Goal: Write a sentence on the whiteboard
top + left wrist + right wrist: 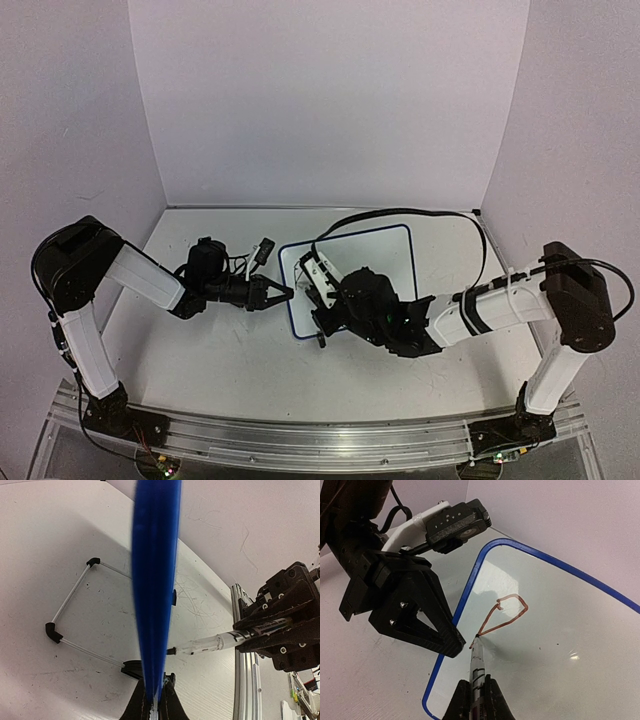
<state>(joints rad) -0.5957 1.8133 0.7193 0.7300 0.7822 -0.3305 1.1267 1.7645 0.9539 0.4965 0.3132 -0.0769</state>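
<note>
The right pincer (475,686) is pressed together on a marker (477,664), whose barrel runs out from between the fingers to a tip touching the whiteboard (560,645). At that tip lies all that shows of the sentence (513,622): one thin reddish-brown looped stroke, with no word readable. Just beside it, the left pincer (284,293) pinches the board's dark-blue rim (465,594) on its left edge, one jaw on each face. The left wrist view sees the rim edge-on, with a black clip foot (132,669) at its base. Beyond that, a wire stand (70,597) reaches out over the scuffed white counter (230,350). From above, the board sits mid-counter between the two arms.
</note>
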